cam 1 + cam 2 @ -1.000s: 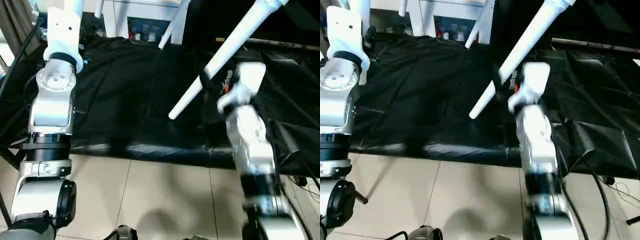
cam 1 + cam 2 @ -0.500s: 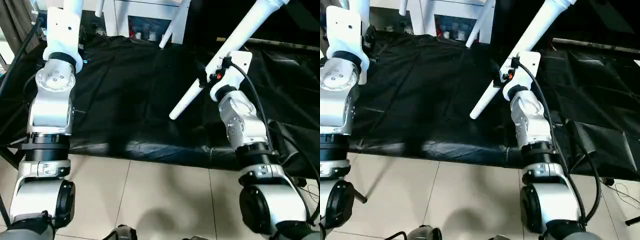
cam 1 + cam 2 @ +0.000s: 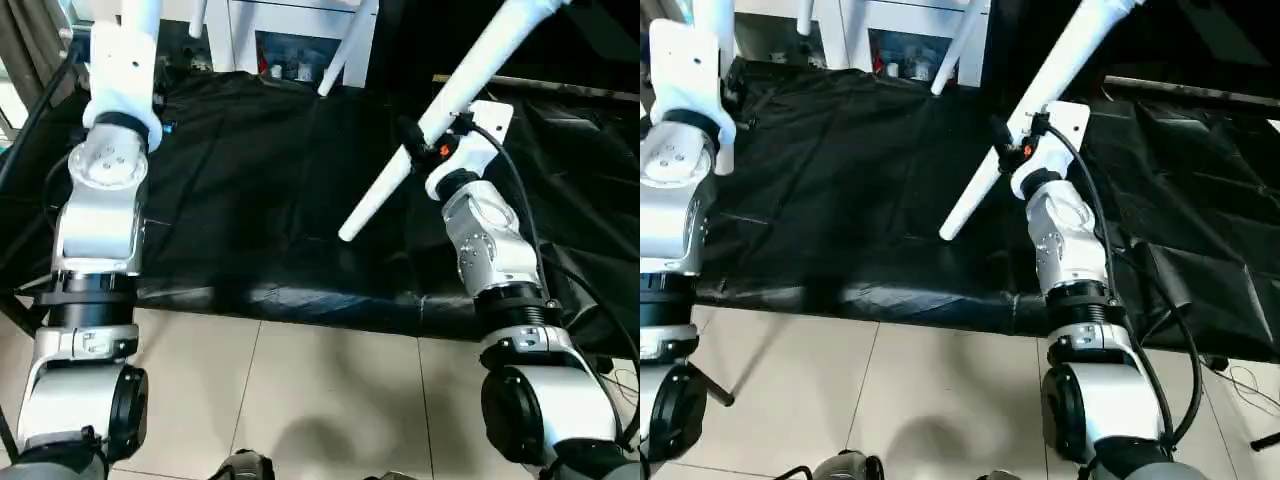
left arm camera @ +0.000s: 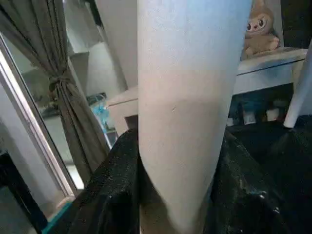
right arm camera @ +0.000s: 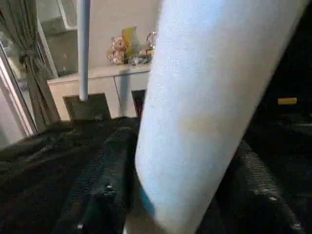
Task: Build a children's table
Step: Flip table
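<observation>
1. The desk (image 3: 250, 190) is big and covered all over with a black cloth (image 3: 840, 170).
2. The cloth is shiny and full of wrinkles. It hangs over the front edge of the desk.
3. The top of the cloth looks bare.
4. Under the desk is the floor (image 3: 330, 390), made of pale tiles with thin lines between them.
5. A black cable (image 3: 1240, 375) lies on the floor near the desk's right end.

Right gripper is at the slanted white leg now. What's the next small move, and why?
Probably finish closing the right gripper on the long tapered white plastic leg before any lift or turn. The head views put its black fingers partway along the slanted tube, and the right wrist view has the tube close in front, but a firm hold cannot be confirmed.
</observation>
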`<state>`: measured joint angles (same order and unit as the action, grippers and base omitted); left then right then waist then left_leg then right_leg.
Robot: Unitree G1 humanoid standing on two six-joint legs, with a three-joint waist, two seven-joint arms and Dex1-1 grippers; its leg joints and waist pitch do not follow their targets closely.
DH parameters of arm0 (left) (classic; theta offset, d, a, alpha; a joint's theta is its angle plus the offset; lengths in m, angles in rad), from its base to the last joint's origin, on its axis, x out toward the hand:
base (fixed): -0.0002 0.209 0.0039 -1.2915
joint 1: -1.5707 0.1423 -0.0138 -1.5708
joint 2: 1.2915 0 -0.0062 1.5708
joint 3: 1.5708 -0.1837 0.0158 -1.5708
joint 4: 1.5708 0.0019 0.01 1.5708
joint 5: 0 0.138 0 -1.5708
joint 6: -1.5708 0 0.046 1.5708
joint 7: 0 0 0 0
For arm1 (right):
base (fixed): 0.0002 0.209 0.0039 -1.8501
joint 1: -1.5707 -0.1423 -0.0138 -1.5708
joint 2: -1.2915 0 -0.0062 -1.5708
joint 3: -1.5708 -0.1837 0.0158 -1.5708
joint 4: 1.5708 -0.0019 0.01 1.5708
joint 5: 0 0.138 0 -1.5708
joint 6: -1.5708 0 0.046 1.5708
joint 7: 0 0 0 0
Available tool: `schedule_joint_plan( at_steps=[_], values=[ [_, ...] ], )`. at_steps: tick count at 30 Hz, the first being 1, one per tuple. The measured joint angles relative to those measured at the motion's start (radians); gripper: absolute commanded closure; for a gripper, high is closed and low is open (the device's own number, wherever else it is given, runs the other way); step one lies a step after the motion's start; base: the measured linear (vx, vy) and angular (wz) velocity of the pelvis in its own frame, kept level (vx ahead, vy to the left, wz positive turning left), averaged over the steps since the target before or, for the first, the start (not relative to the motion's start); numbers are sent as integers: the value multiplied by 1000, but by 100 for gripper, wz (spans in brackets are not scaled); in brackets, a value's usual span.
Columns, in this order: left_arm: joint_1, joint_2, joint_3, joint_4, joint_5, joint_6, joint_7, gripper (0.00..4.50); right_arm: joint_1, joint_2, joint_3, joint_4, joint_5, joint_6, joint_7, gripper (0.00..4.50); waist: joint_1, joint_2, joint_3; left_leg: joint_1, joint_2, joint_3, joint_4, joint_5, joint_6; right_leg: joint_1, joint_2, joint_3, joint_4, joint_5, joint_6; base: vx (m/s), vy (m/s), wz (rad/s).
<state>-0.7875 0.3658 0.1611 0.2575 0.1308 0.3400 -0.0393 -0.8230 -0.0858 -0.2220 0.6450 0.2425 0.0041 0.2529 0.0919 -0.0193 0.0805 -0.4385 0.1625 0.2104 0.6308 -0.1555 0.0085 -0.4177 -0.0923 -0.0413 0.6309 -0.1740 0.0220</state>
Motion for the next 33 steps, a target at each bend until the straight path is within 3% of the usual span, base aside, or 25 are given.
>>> schedule_joint_plan(
  at_steps=[10,15,18,23,29,33],
  values=[
    [95,-46,25,5,-85,-29,-34,288,164,-36,52,-333,-68,19,-51,276,16,-5,1,-2,0,0,0,0,0,0,0,-1,-1,0,1,0,0,0],
    [164,-69,24,47,-97,-65,-41,288,283,-26,104,-490,-115,54,-77,279,7,-7,0,0,0,0,-1,0,0,0,0,-1,-1,-1,2,0,0,0],
    [182,-71,22,75,-97,-85,-33,288,308,-22,119,-482,-128,51,-78,280,-1,-7,0,0,0,0,-1,0,0,1,0,0,-1,-1,2,0,0,0],
    [195,-69,16,93,-97,-109,-18,288,290,-19,120,-392,-119,-42,-47,280,-10,-9,-1,3,0,-1,-1,0,0,2,0,0,-1,0,3,0,0,0],
    [198,-57,16,140,-97,-152,-18,288,217,-17,119,-225,-120,-118,-41,280,-31,-16,-6,10,0,-2,-1,0,-1,4,0,-1,-4,-1,5,0,0,0],
    [198,-44,16,166,-96,-163,-18,288,162,-17,118,-96,-120,-180,-29,280,-40,-16,-6,19,0,-9,-3,0,-1,16,1,-8,-16,-2,7,0,0,0]
  ],
)
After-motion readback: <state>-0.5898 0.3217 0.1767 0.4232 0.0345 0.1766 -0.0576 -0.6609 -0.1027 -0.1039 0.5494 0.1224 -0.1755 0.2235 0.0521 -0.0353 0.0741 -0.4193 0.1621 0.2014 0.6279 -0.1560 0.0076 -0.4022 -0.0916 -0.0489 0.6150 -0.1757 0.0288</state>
